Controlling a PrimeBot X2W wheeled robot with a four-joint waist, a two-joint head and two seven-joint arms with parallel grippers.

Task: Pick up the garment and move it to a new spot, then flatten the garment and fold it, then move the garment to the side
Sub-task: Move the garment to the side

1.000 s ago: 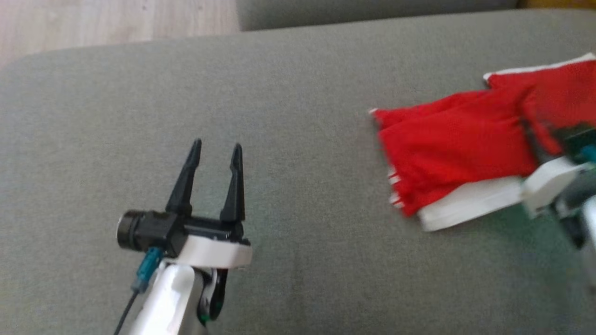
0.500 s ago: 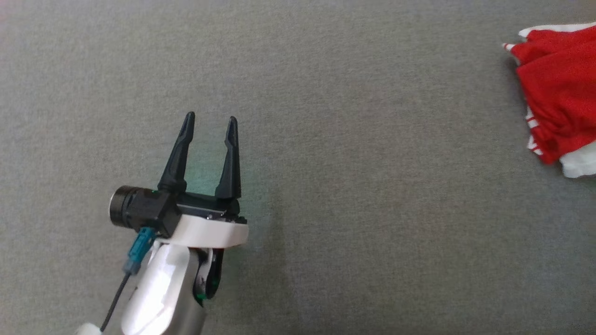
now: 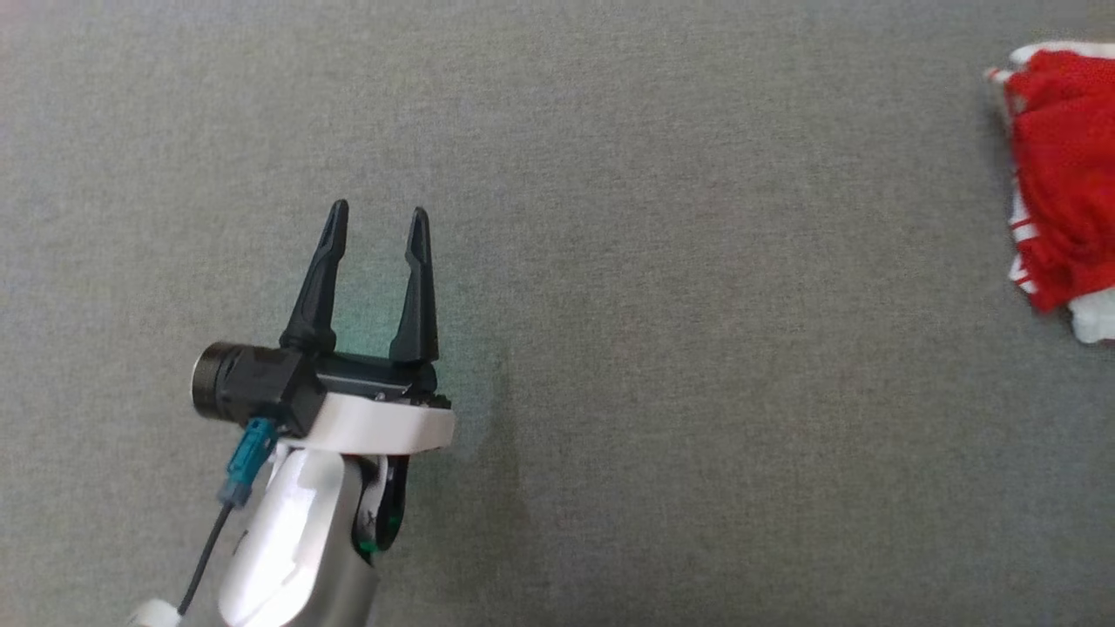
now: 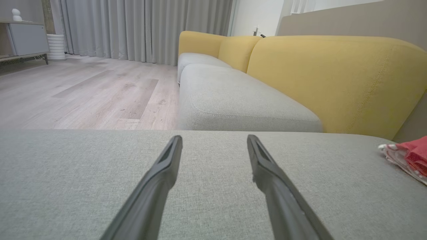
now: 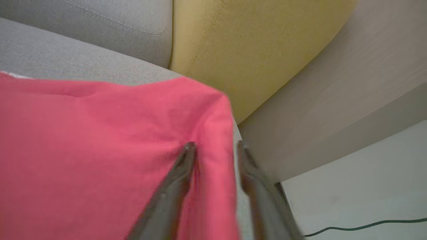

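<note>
- Grey sofa seat [image 3: 697, 392], one: under the spread, empty jaws of the left gripper [image 3: 378, 209].
- Garment [image 5: 100, 150], one, red with white trim: far right of those jaws. A fold at its edge sits between the jaws of the right gripper [image 5: 215, 146], which are opening around it.
- Grippers, two. Likely risk: a small edge pinch slips, and cloth slides off the seat's nearby side.

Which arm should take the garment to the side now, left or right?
Right. The right gripper straddles a fold of the red garment. The left gripper is open over the bare grey cushion, far from it.
</note>
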